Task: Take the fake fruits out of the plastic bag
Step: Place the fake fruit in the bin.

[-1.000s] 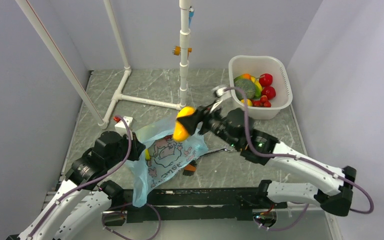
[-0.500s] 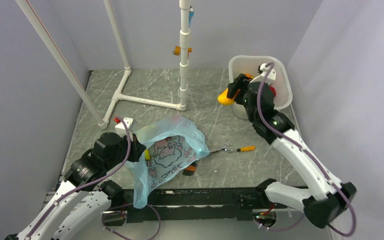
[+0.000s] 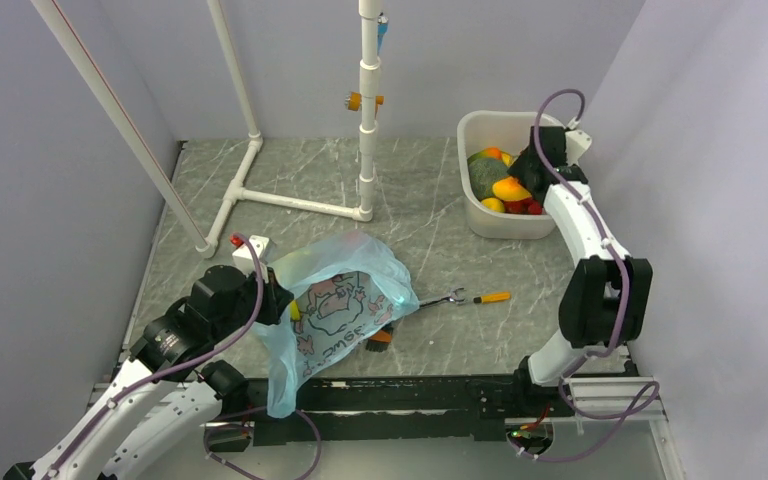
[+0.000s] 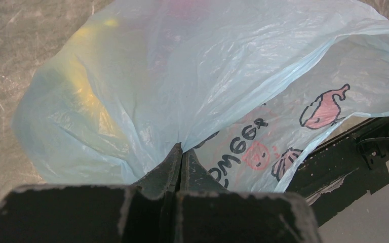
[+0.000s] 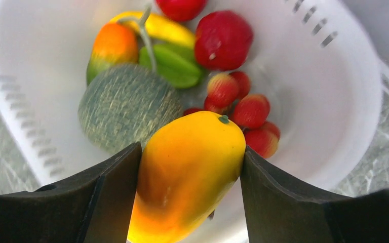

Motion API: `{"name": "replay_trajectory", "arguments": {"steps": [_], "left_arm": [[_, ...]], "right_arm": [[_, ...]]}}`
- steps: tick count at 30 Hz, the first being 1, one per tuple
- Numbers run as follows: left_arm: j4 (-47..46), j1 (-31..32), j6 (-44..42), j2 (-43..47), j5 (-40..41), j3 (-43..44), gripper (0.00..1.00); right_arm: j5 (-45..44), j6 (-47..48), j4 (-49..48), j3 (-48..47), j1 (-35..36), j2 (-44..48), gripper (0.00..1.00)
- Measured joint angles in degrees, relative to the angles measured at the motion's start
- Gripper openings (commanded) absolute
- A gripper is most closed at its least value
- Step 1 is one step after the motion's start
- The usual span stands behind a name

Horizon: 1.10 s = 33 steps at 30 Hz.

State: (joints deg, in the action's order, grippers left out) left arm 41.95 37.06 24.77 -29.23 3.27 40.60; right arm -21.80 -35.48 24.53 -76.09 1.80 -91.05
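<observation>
- Far right corner of the worktop (image 3: 440,250): right end effector (image 5: 191,149) clamps the mango (image 5: 182,177) above the white tub (image 3: 560,130); glossy, likely slippery, best held across its belly
- Near edge: left end effector (image 4: 181,152) pinches a fold of the limp plastic bag (image 4: 182,76)
- Yellow fruit (image 4: 88,91) shows through the film plainest in the left wrist view

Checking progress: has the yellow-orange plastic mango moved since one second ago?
Yes. The mango went right, from near the white pipe post to over the white perforated tub.
</observation>
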Motion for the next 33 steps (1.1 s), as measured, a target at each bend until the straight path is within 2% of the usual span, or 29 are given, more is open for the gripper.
{"name": "replay_trajectory", "arguments": {"steps": [3,7,10,15,20,24,30,33], "left_arm": [[0.0,0.1,0.0,0.0,0.4,0.0,0.00],[0.0,0.2,0.1,0.0,1.0,0.0,0.00],[0.2,0.5,0.2,0.0,1.3,0.0,0.00],[0.7,1.2,0.2,0.0,1.6,0.0,0.00],[0.8,1.4,0.4,0.0,2.1,0.0,0.00],[0.8,1.8,0.5,0.1,2.6,0.0,0.00],[1.0,3.1,1.0,0.2,3.4,0.0,0.00],[1.3,4.0,1.4,0.2,4.1,0.0,0.00]], "right_arm": [[-0.5,-1.6,2.7,-5.0,-3.0,-4.0,0.04],[-2.6,-2.2,4.2,-7.3,-4.2,-7.7,0.13],[-3.7,-2.2,5.3,-7.5,-4.1,-9.8,0.24],[-4.3,-2.1,6.2,-7.5,-3.8,-11.6,0.52],[-4.2,-1.8,5.3,-6.7,-3.9,-11.4,0.65],[-3.7,-1.3,3.9,-5.3,-3.9,-10.9,0.80],[-3.0,0.4,4.0,-4.4,-3.5,-9.9,0.93],[-3.8,1.6,4.0,-2.8,-2.3,-7.2,0.94]]}}
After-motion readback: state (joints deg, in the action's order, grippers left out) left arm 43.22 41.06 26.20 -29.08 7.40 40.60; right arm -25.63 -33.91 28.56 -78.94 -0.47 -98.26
